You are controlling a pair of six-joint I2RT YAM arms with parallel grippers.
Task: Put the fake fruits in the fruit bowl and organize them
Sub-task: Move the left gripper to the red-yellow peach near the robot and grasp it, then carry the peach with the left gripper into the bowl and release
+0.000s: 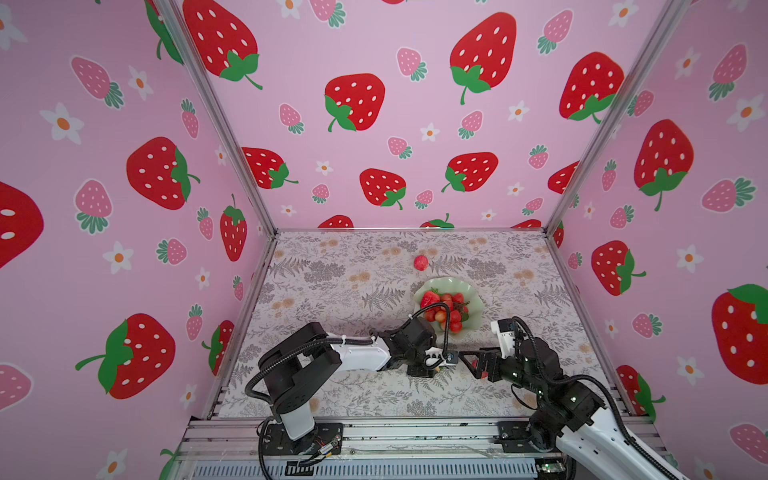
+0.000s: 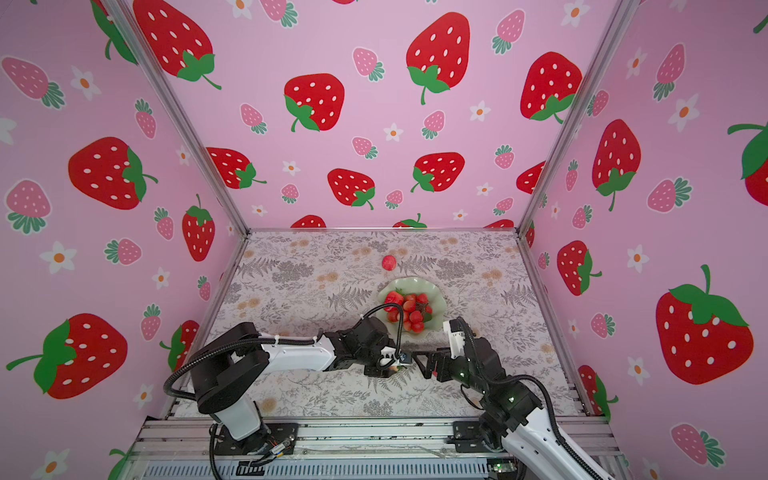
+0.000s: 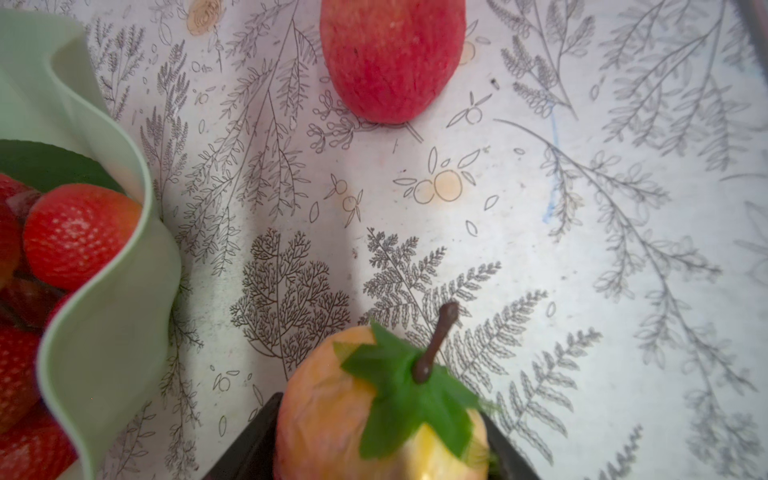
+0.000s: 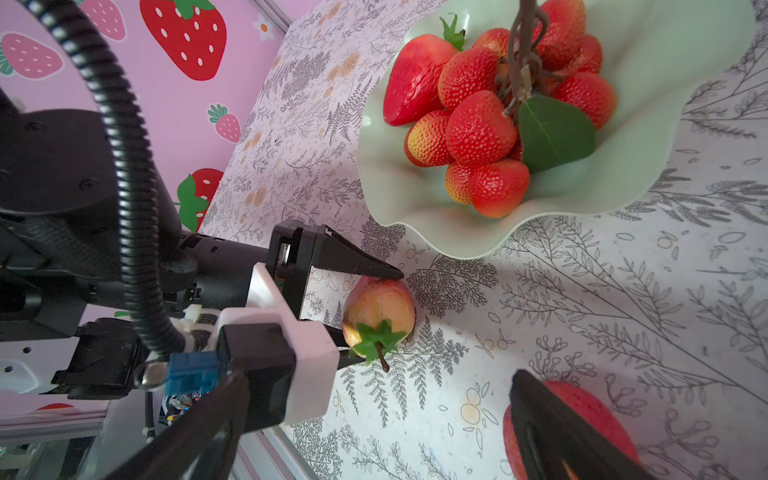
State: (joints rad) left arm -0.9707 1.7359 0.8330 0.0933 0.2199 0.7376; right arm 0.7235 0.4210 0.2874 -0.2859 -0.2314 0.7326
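— So, from the left: what is the left gripper [image 4: 375,318] doing?

— It sits low over the fern-printed table [image 1: 332,291], its two black fingers closing on the flanks of the reddish pear [image 3: 332,415]. The pear has a green leaf collar and a brown stem. It seems to rest on the cloth, near the closest rim of the fruit bowl [image 4: 436,237].

— And next along?

— Beyond the bowl and apart from it, a far round fruit [image 1: 420,262] lies alone on the table, seen in both top views. Inside the bowl lies the strawberry [image 4: 415,79] with its green cap. Touching it is the bunch of red balls [image 4: 478,129], bumpy-skinned, on a brown stalk with one green leaf [image 4: 557,133].

— And the right side?

— The right gripper [image 1: 471,365] is raised above the table, just beside the left one. Its jaws are spread as wide as they go and hold nothing. A near round fruit [image 3: 390,62] lies on the cloth, partly hidden behind one of its fingers [image 4: 557,432]. Whether finger and fruit touch, I cannot tell.
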